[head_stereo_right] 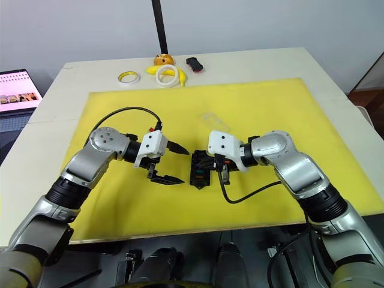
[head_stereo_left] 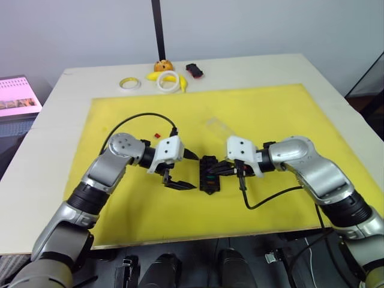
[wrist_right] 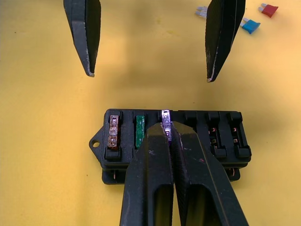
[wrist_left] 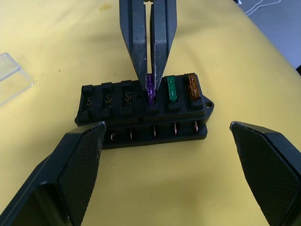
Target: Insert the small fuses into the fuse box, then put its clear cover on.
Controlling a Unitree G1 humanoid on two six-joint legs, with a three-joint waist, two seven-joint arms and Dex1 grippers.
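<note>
Black two-finger left gripper hangs spread wide just beside the black rectangular plastic fuse box near the yellow mat's middle | black two-finger right gripper pinches a purple blade fuse seated in a slot | green fuse, orange fuse alongside | clear rectangular cover lies behind

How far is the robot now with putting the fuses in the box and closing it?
Done: an orange fuse and a green fuse sit in the fuse box. In hand: the right gripper is shut on the purple fuse at the next slot; the left gripper is open beside the box. Left: three slots in this row look empty, red, teal and grey fuses lie loose, and the clear cover is off.
</note>
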